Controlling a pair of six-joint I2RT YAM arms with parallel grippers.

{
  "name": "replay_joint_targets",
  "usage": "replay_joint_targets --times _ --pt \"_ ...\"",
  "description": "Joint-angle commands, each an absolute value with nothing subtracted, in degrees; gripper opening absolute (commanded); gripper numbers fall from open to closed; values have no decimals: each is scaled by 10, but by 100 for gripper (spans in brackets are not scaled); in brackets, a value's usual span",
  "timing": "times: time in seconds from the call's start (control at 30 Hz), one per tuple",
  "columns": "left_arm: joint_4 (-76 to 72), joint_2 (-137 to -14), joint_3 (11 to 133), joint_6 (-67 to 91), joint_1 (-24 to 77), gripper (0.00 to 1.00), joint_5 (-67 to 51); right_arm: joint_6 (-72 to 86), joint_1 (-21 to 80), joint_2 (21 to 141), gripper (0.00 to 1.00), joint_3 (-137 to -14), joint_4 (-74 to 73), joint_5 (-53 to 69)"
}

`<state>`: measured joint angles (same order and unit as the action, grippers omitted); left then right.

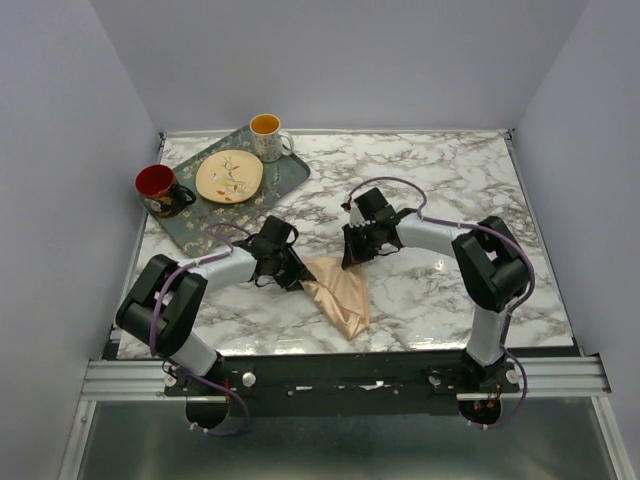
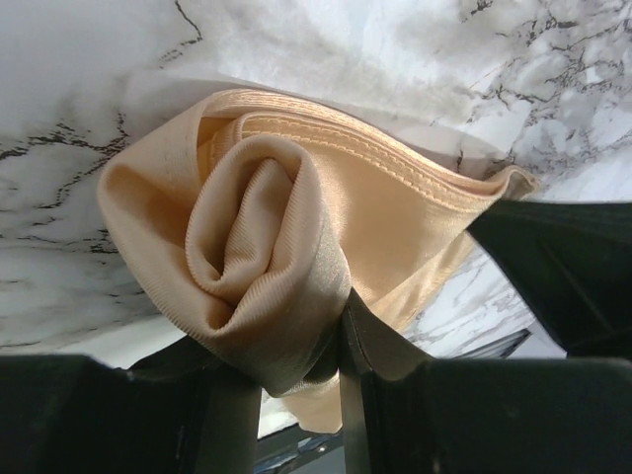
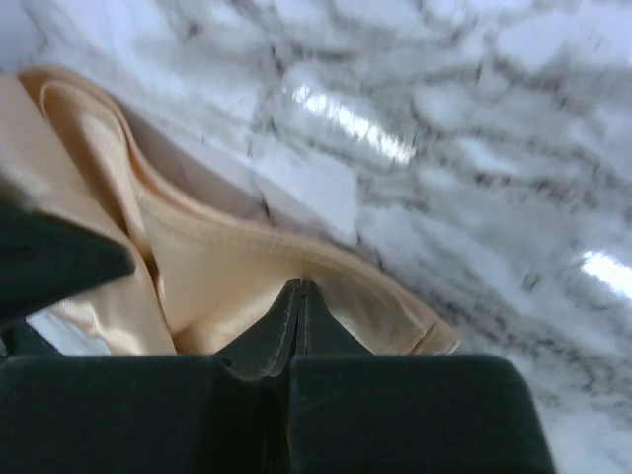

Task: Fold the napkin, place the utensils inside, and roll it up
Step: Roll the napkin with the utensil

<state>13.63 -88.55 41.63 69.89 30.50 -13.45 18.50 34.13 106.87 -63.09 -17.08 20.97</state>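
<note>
At centre frame on the marble tabletop [image 1: 450, 200], the peach napkin [image 1: 340, 295] tapers toward the lower edge, its upper-left fold bunched in the half-closed left end effector [image 1: 290, 270] and its upper-right hem meeting the tightly closed right end effector [image 1: 352, 258], whose grip is uncertain.

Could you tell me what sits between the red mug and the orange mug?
The floral plate lies between the red mug and the orange mug on the tray, shown in the top view.
</note>
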Motion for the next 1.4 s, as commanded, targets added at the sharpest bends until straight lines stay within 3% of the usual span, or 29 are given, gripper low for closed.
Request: replay_joint_targets --times 0.0,0.13,0.23,0.4,0.5,0.63,0.7,1.07,1.27,1.37 --pt "142 -903 393 711 308 0 -92 132 338 1132 3 -692 -227 85" --pt "142 -909 402 720 308 0 -79 103 338 1094 6 -703 -254 68" --pt "149 -906 401 724 308 0 -75 91 340 1063 15 -702 -275 61" --pt "160 -897 393 738 308 0 -66 81 391 1004 49 -700 -318 43" --pt "170 -905 402 738 308 0 -67 95 440 982 62 -707 -337 16" --pt "185 -908 411 744 308 0 -69 139 508 970 67 -689 -316 13" --pt "204 -911 422 748 308 0 -71 159 532 975 80 -682 -291 -23" --pt "259 -926 458 783 309 0 -106 171 634 1021 76 -664 -224 -146" --pt "262 -922 458 807 312 0 -122 171 652 1059 68 -675 -216 -185" --pt "265 -918 459 818 312 0 -123 178 657 1070 59 -680 -216 -201"
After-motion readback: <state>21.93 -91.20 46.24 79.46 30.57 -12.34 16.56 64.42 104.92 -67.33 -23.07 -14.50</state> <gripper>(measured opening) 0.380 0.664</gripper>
